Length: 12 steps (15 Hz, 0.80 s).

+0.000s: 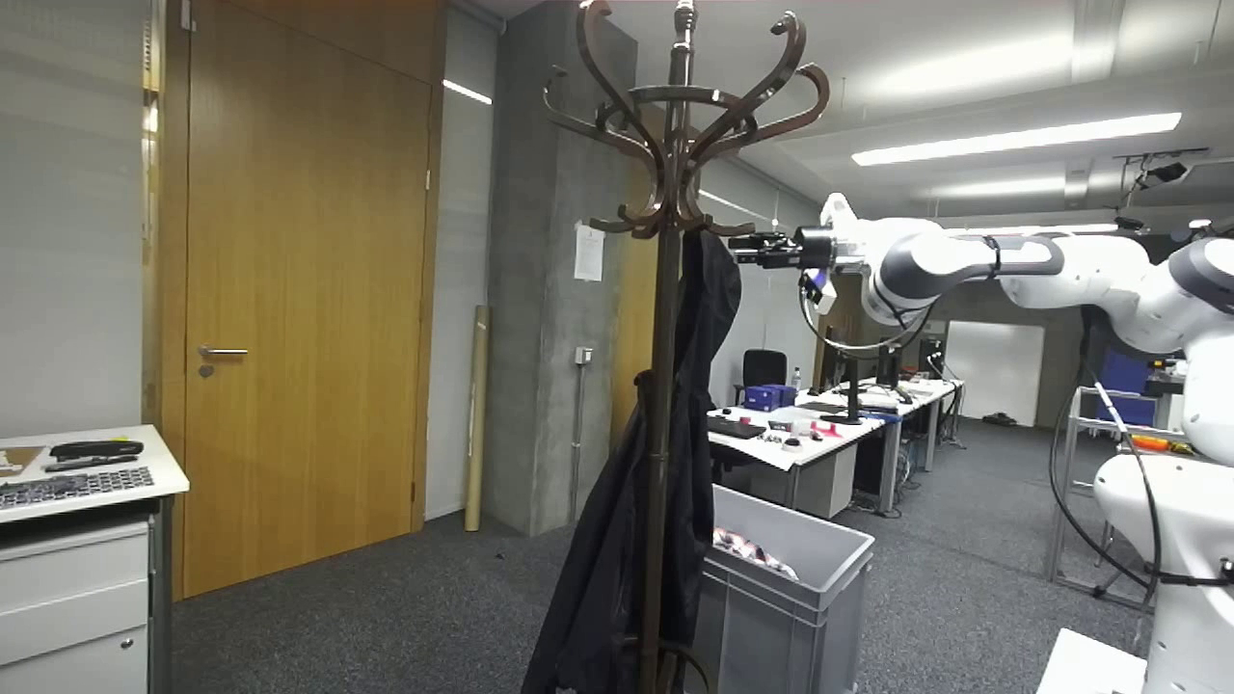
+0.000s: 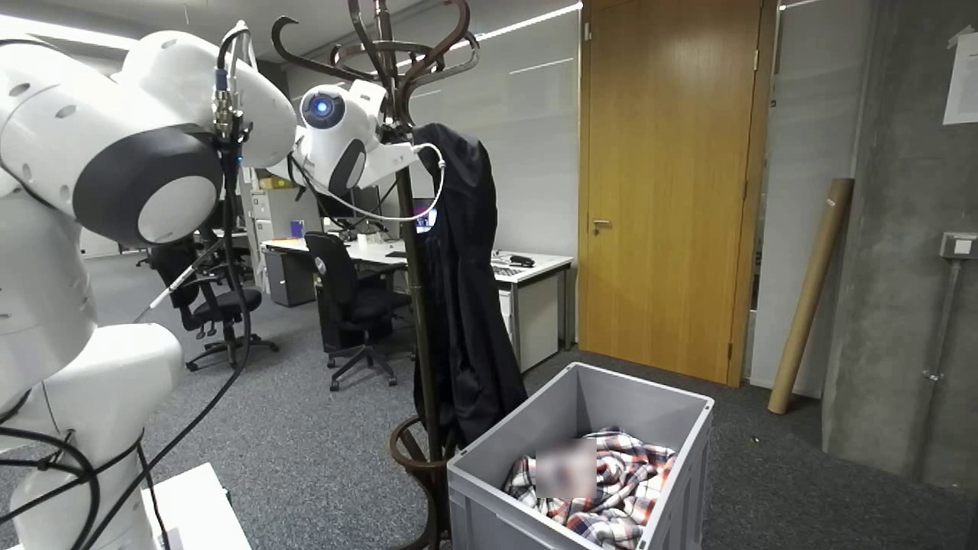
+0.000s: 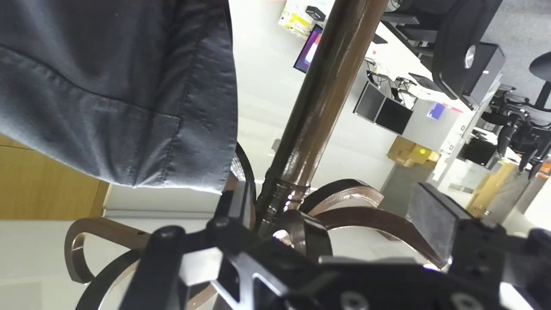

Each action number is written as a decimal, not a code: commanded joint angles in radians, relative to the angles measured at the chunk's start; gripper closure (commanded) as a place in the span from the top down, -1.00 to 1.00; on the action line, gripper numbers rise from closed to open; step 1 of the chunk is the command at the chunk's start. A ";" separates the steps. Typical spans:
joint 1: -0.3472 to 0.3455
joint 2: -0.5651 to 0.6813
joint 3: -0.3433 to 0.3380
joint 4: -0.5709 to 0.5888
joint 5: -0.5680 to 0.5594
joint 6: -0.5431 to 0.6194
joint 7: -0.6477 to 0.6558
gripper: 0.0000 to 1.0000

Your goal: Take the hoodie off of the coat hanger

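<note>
While the black hoodie (image 1: pixel 689 453) hangs limp on the dark brown coat stand (image 1: pixel 661 414), its top sits just under the lower curled hooks (image 1: pixel 733 229), and its folds pass behind the slim pole. Level with that top, the tool (image 3: pixel 331 202) reaches in from the white arm (image 1: pixel 1109 260) — its fingers (image 3: pixel 434 219) spread wide apart, with nothing gripped between them. The wrist view shows the hoodie's edge right by one finger, and the pole and several hooks beyond the gap; whether cloth and finger touch, I cannot tell. Close beside the stand's foot is a grey crate (image 2: pixel 626 405) with a plaid cloth (image 2: pixel 626 466) heaped inside — white, black and orange-red. Farther off, a wooden door (image 1: pixel 308 289) is closed, and a cardboard tube (image 2: pixel 810 298) leans near a concrete pillar (image 2: pixel 901 305). In an exterior view, a white surface (image 1: pixel 162 461) carries small black items (image 1: pixel 96 449).
</note>
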 commanded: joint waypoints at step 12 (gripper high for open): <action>0.097 -0.078 0.012 0.030 -0.107 -0.010 -0.007 1.00</action>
